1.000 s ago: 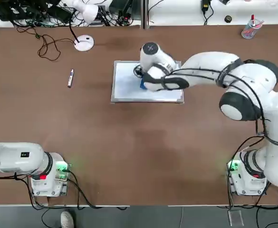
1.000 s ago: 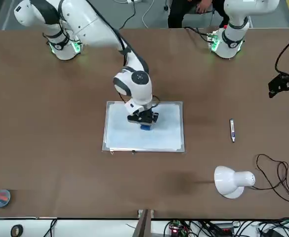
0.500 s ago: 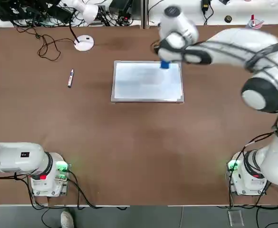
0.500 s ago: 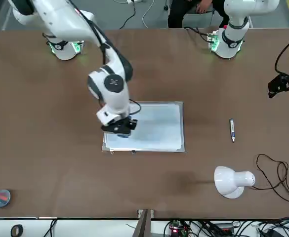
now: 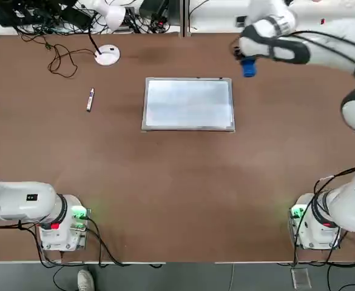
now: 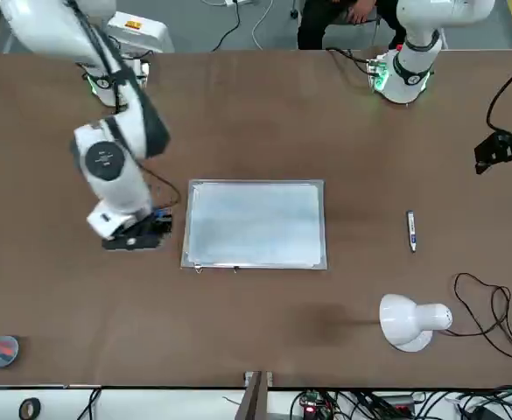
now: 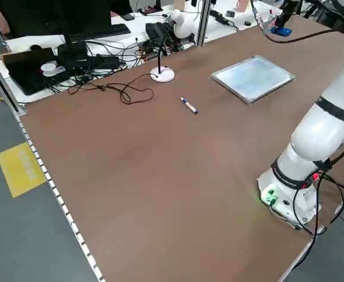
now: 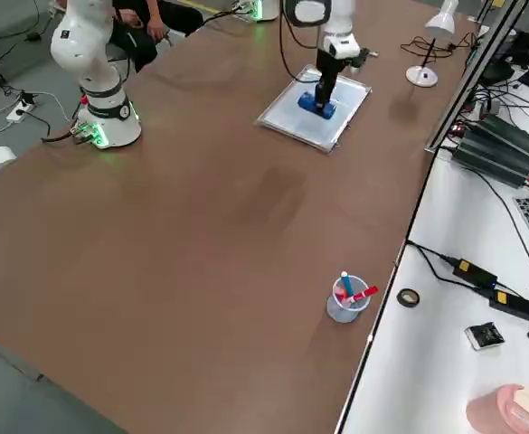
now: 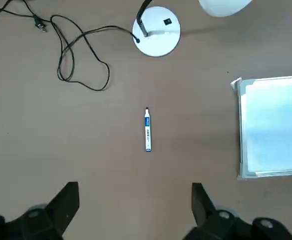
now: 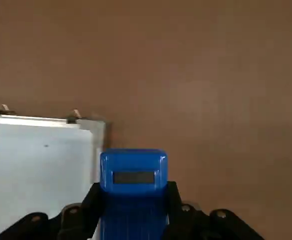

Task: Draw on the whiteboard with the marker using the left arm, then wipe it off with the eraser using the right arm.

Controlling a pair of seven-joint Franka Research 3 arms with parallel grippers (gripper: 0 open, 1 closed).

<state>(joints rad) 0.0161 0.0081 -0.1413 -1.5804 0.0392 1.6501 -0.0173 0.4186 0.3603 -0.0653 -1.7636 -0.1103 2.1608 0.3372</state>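
Blue eraser (image 5: 248, 66) pinched in right hand (image 5: 247, 63) beside whiteboard (image 5: 189, 103); left hand (image 9: 136, 207) spread.

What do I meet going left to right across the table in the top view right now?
marker → lamp base → whiteboard → eraser, held off the board in the shut right gripper.
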